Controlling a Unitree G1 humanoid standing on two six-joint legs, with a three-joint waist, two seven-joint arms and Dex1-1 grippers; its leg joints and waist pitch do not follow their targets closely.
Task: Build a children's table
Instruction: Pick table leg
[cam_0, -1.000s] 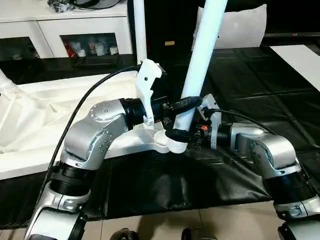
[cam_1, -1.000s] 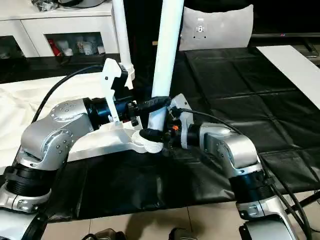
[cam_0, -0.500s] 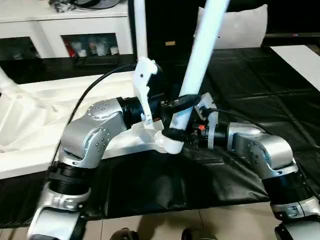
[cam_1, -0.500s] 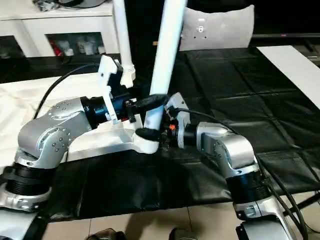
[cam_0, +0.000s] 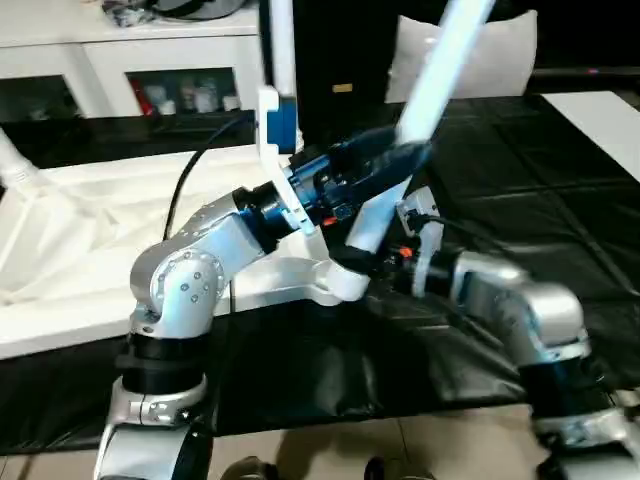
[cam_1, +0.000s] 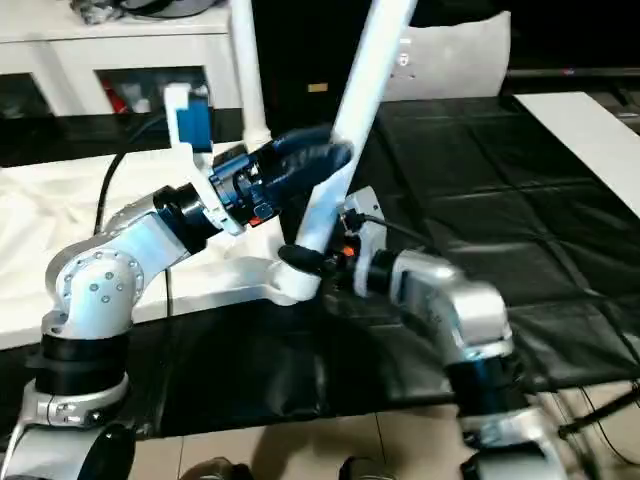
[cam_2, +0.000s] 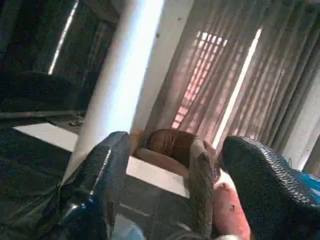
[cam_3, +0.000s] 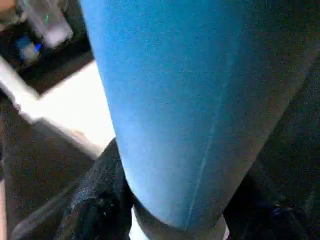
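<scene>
White plastic leg (cam_0: 420, 105) now leans harder from its corner socket (cam_0: 340, 282); left gripper (cam_0: 385, 160) has lifted off, jaws open, while right gripper (cam_0: 362, 262) jaws clamp its base. Seating looks unfinished.

Two white legs (cam_0: 425, 95) (cam_0: 281, 55), one tabletop (cam_0: 290, 278), two hands (cam_0: 385, 165) (cam_0: 352, 262).

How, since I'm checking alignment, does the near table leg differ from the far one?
The near leg leans toward the robot's right, while the far leg stands upright. The near leg has the right gripper closed around its lower end, at the corner of the tabletop. No gripper holds the far leg. Both legs are white, round and long.
</scene>
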